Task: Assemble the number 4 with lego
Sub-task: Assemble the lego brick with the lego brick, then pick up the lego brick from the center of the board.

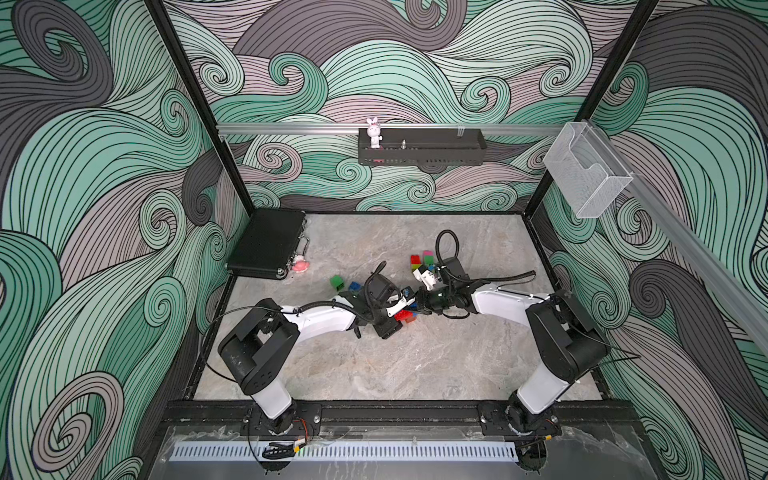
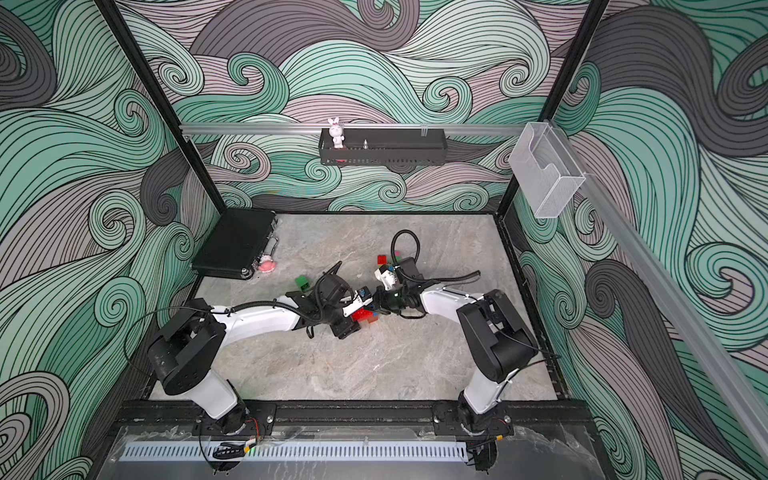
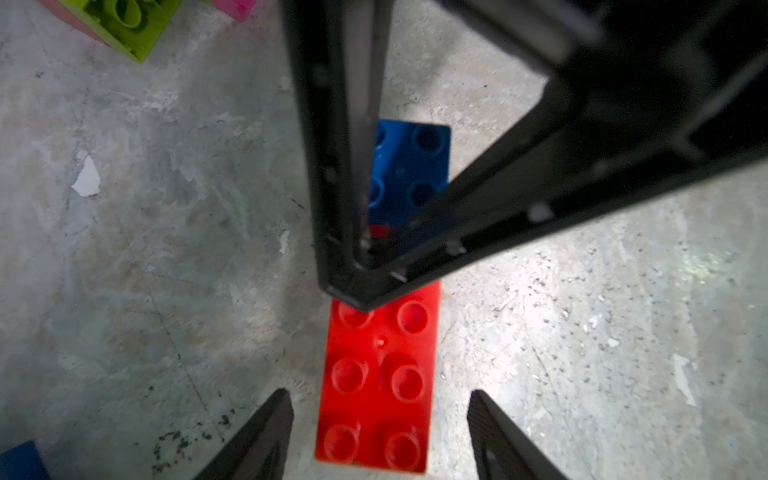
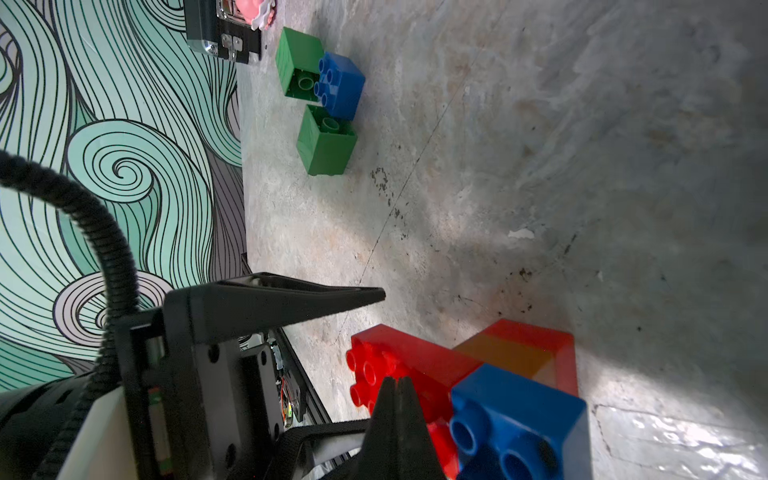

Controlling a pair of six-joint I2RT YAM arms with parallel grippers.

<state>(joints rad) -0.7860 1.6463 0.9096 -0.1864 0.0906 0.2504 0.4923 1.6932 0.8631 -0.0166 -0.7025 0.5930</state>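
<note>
A red eight-stud lego brick [image 3: 376, 415] lies flat on the table, end to end with a blue brick [image 3: 411, 166]. My left gripper [image 3: 379, 392] stands open astride the red brick, both fingers clear of its sides. My right gripper [image 4: 397, 382] is shut with nothing between its fingers. Its tip [image 3: 357, 291] sits over the seam between the red and blue bricks. An orange-and-red brick [image 4: 519, 353] stands in front of the blue brick [image 4: 519, 415]. In both top views this cluster [image 1: 405, 314] [image 2: 365, 316] lies mid-table, between the two wrists.
Loose dark green bricks [image 4: 326, 145] and a blue one [image 4: 340, 83] lie left of the cluster. More bricks [image 1: 419, 262] are heaped behind the right arm. A lime brick [image 3: 124, 25] lies near. A black case [image 1: 268, 243] and a pink toy [image 1: 300, 264] sit at back left.
</note>
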